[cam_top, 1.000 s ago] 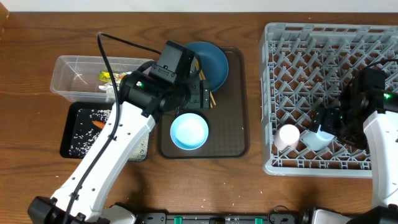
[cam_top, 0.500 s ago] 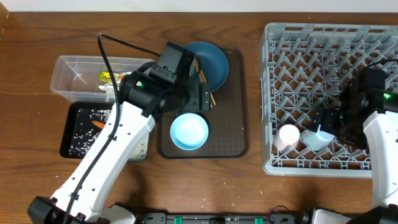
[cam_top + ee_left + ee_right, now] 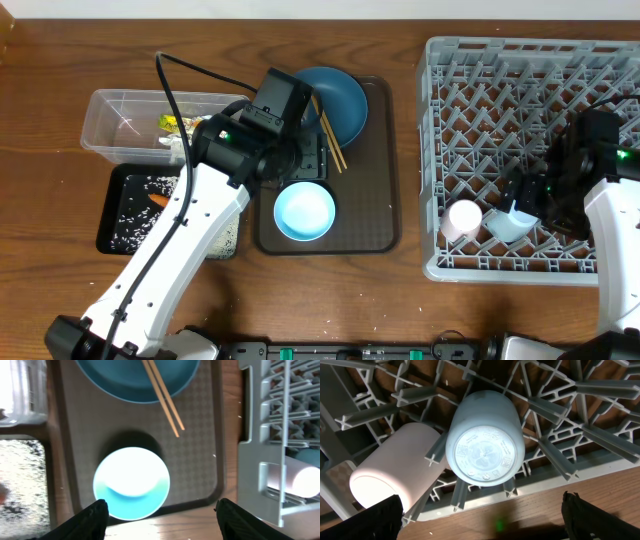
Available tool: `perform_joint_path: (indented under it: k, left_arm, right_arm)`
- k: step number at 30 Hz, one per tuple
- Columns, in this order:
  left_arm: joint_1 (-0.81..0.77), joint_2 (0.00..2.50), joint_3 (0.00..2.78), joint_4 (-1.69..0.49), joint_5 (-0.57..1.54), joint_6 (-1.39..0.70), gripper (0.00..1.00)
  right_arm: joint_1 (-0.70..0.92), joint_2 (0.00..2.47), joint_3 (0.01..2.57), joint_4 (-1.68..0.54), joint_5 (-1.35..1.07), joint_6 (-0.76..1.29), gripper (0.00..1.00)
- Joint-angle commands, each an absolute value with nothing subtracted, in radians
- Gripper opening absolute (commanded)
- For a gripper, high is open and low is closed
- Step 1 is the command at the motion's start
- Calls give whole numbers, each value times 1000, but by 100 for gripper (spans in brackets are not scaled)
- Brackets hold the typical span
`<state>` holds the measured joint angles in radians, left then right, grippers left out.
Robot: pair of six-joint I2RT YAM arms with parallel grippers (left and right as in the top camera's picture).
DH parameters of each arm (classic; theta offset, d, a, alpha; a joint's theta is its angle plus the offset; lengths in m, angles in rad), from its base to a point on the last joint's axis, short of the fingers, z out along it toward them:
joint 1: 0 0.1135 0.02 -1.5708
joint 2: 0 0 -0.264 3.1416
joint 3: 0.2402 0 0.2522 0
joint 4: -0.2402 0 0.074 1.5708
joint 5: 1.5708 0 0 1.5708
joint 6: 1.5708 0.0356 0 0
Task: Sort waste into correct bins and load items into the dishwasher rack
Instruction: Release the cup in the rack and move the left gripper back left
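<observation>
Chopsticks [image 3: 329, 137] diagonal, half off the plate [image 3: 345, 92]

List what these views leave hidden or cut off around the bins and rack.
Overhead: the left arm covers the right ends of the clear tub and black tray.
Overhead: the dishwasher rack runs off the right edge.
Left wrist: the top edge cuts off the blue plate.
Right wrist: the light blue cup faces base-first; its inside is hidden.

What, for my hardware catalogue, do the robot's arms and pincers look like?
White link shells, black joint housings and a green light mark the left arm and right arm. A thin black cable loops off the left arm. The left pincer and right pincer have black fingers.
</observation>
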<state>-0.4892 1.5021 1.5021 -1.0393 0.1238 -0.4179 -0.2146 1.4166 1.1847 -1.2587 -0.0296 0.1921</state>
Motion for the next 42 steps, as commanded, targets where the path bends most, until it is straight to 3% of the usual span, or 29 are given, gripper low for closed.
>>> perform_joint_path:
  k: [1,8,11,22,36,42]
  left_arm:
    - [-490,1520,1488,-1042,84,-412,69]
    - [-490,1563,1476,-1043,85,-412,70]
    - [-488,1552,1477,-1047,83,-389,58]
    - [-361,1444,1476,-1002,-12,-456,58]
    - [-361,1579,1475,-911,-8,-729,58]
    - [-361,1662,1475,-825,61,-747,58]
  right_arm:
    - [-214,1419,1208,-1256,-34,198,99]
    - [-214,1419,1208,-1256,-34,198,99]
    - [-214,1420,1208,-1256,-34,198,99]
    - [-214,1420,1208,-1256,-34,198,99]
    - [-214,1420,1208,-1256,-34,198,99]
    - [-214,1419,1208,-1256,-34,198,99]
